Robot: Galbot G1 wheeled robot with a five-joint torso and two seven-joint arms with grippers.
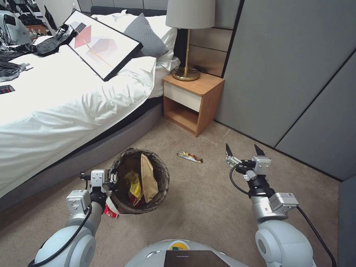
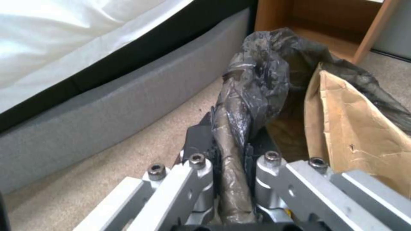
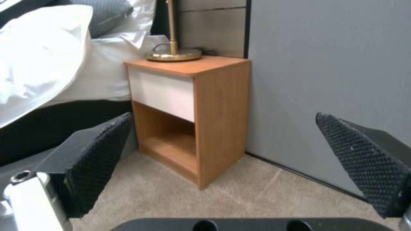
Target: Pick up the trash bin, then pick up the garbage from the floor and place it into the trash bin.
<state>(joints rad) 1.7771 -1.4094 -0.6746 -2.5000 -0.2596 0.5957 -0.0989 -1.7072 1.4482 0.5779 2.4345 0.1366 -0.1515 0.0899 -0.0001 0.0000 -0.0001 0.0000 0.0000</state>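
Gripping the bag-lined round trash bin [image 1: 139,181] by its nine o'clock rim, the left hand [image 1: 111,178] held it above the carpet; the right hand [image 1: 243,154] hovered open, needing to descend on the yellow snack wrapper [image 1: 190,157] at ten o'clock.

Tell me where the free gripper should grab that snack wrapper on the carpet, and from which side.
Probably from straight above, pinching across the narrow middle. The snack wrapper lies flat on the carpet as a long thin strip running left to right, so fingers closing across its short width should catch it. The right gripper is open and empty beside it; the left gripper holds the trash bin by its rim.
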